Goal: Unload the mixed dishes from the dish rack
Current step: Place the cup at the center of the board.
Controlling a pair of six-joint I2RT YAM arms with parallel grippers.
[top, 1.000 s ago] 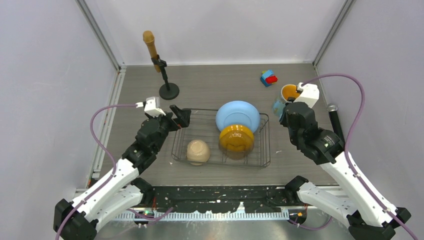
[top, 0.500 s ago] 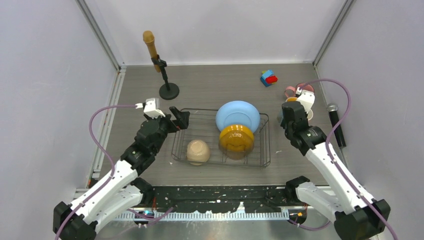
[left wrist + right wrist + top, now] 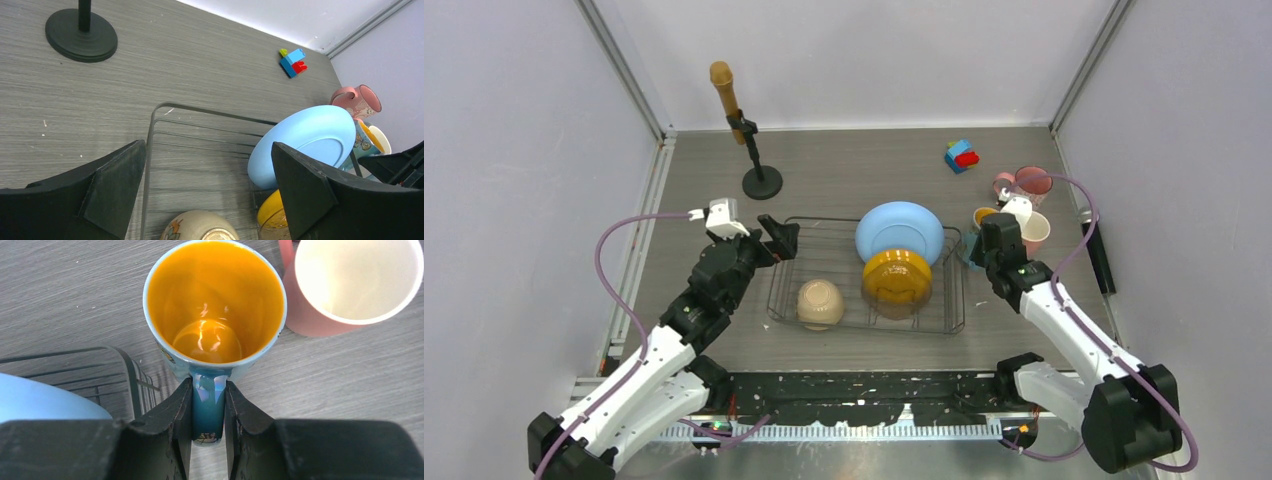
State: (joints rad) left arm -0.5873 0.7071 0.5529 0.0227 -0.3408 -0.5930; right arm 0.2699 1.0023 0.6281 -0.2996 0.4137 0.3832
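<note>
The right gripper [image 3: 208,390], clamped on the handle of the blue mug [image 3: 215,305], had come nearer. The mug was now just right of the dish rack [image 3: 824,250], beside a pink mug [image 3: 350,285]. The left gripper [image 3: 208,147] stayed wide apart over the rack's far-left part.

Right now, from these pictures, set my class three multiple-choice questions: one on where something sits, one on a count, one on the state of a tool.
1. Where is the bowl?
A) in the rack
B) beside the toy block
C) beside the microphone stand

2. How many dishes are in the rack?
A) two
B) four
C) five

3. What is the right tool doing?
A) open and empty
B) shut on the blue mug
C) shut on a plate

Answers:
1 A: the bowl sits in the rack's near left part.
2 B: blue plate, yellow plate, glass dish and bowl.
3 B: it clamps the mug's handle.
</note>
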